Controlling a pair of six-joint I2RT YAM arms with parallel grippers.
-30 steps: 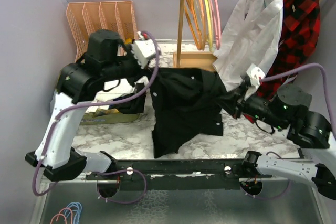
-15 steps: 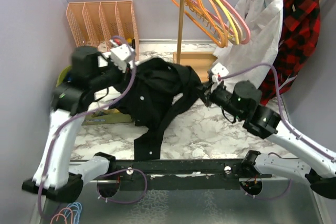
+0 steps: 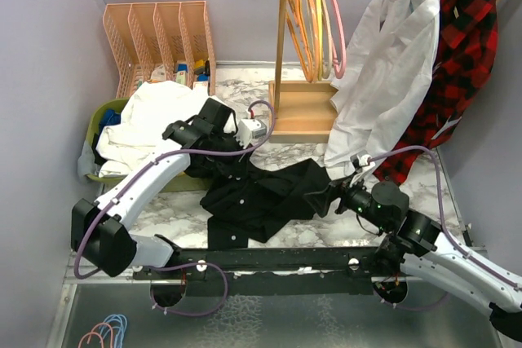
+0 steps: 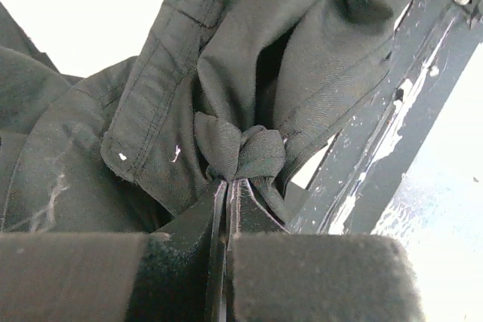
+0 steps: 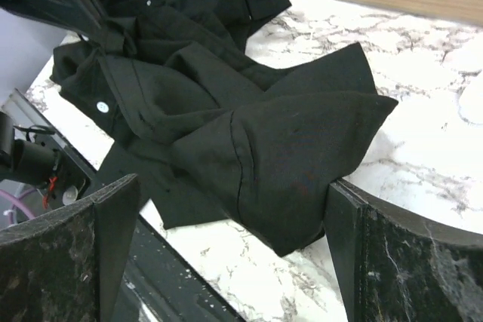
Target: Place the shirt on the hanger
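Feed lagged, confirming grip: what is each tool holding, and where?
The left tool is shut on a bunched fold of the shirt; the right tool is open, holding nothing.

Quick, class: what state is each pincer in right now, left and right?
Left pincer: closed, pinching a fold of the black shirt.
Right pincer: open, holding nothing.

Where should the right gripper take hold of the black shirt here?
Grip the black shirt at its puffed fold, lying between the jaws of the open right gripper. Come in low from the right, since that end stands raised off the marble table.
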